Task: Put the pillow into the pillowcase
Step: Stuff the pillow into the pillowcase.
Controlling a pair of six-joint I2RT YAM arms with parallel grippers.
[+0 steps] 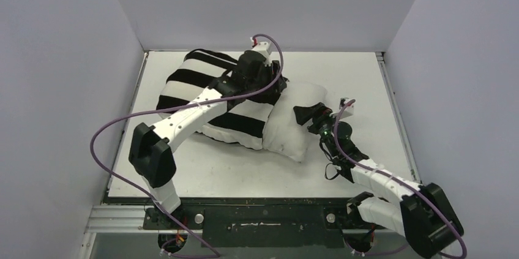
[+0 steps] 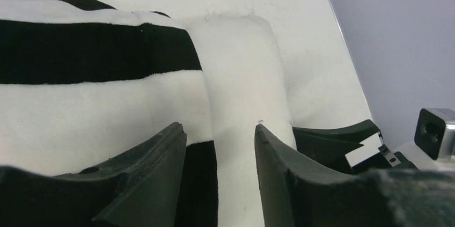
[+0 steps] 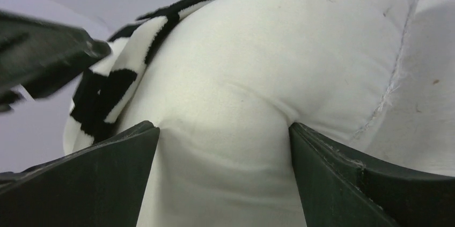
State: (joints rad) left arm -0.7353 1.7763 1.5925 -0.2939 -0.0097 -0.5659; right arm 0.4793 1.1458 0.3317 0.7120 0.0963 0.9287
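Top external view: at the left of the white worktop (image 1: 361, 81) lies the pillowcase (image 1: 183, 80), its broad black and white stripes plump and full. The left arm (image 1: 183, 118) reaches diagonally across the striped cloth. The left pincer (image 1: 274, 87) sits at the case's open mouth, where stripe meets plain fabric. To the right of that mouth the off-white end of the pillow (image 1: 291, 130) sticks out bare, running down toward the near edge of the worktop. The right pincer (image 1: 304, 114) butts against this bare end from the right, and the right arm (image 1: 379, 179) lies folded low behind it, toward the near right corner.

Left wrist view: the left pincer's jaws stand apart with a clear gap and clamp nothing. Beyond the gap, the hem of the pillowcase lies on the left and the bare pillow on the right, with the worktop past them.

Right wrist view: the right pincer's jaws are spread wide. A rounded bulge of pillow fills the space between them, and each fingertip touches the cloth. The striped hem wraps the pillow at the left. A dark, blurred part of the other arm reaches in at the upper left.
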